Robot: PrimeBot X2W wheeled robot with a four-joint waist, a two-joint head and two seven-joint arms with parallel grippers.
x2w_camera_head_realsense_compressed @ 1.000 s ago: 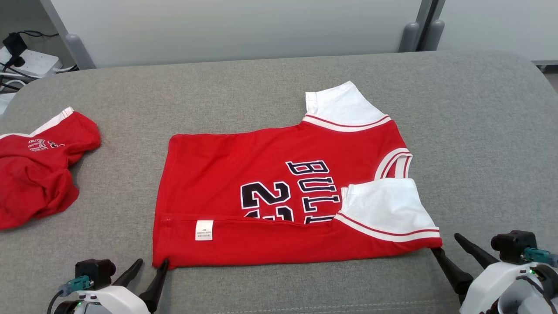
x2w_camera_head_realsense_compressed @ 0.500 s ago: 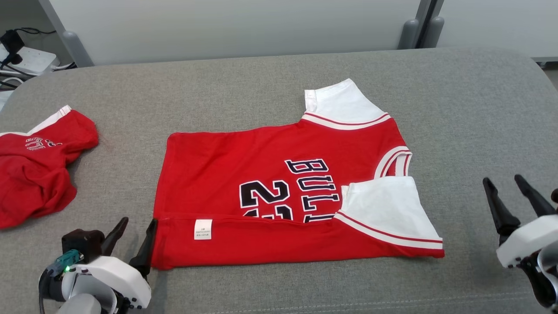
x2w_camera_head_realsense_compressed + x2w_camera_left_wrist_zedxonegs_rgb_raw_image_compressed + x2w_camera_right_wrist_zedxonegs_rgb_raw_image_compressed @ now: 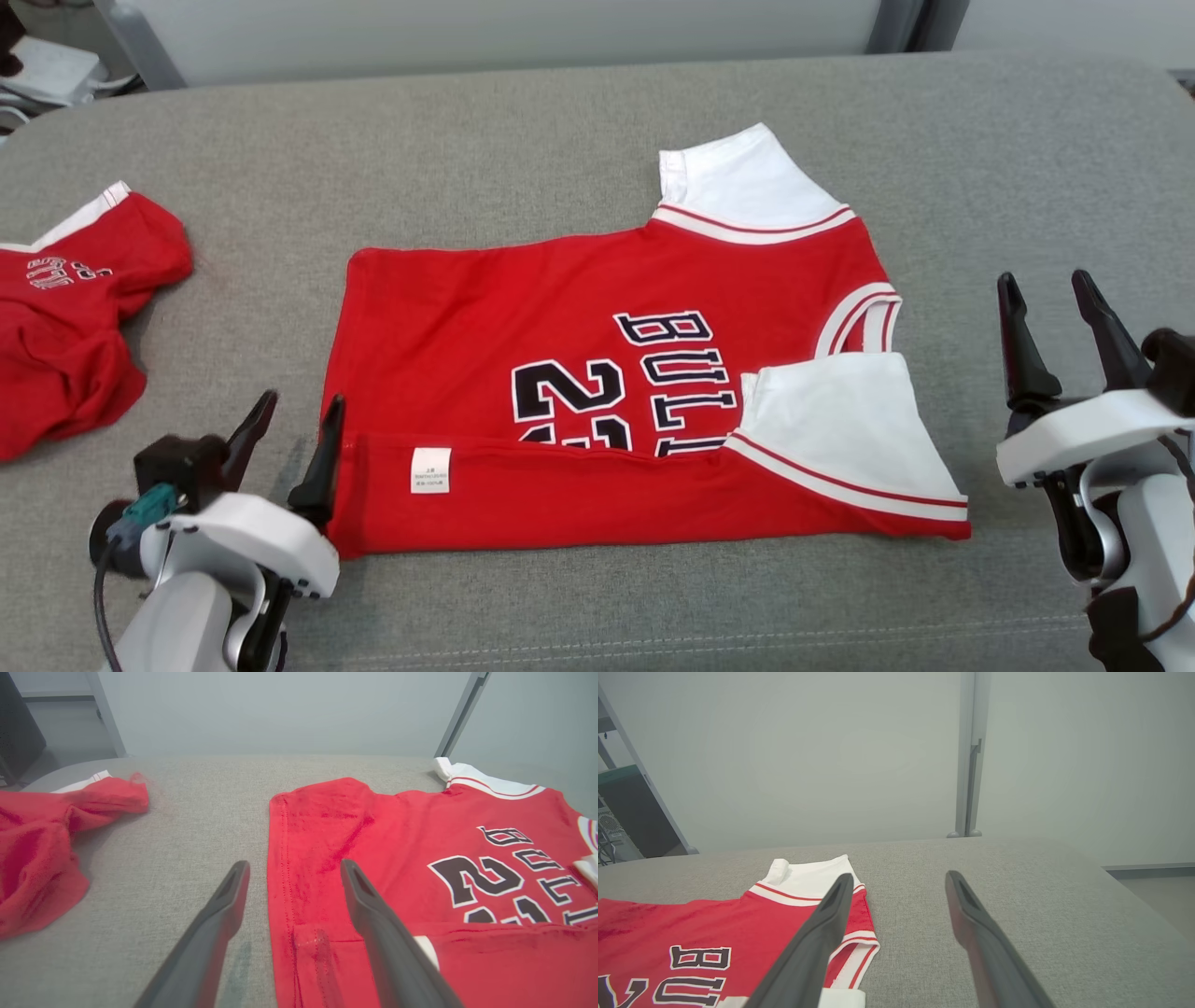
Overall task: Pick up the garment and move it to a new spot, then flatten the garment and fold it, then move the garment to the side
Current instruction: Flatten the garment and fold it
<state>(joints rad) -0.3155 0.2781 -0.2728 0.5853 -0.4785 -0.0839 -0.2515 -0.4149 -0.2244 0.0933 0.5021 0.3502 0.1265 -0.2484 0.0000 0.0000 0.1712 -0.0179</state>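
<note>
Red-and-white jersey with black lettering [image 3: 523, 317] lies flat mid grey fabric surface [image 3: 560, 140], near edge folded over. My left gripper [image 3: 303, 401], right gripper [image 3: 1044, 280]: spread, empty. Remaining, I judge: further folds, move aside.

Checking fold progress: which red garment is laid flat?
The centre jersey, spread flat with its near edge folded over. The other red garment, at the far left, lies crumpled.
</note>
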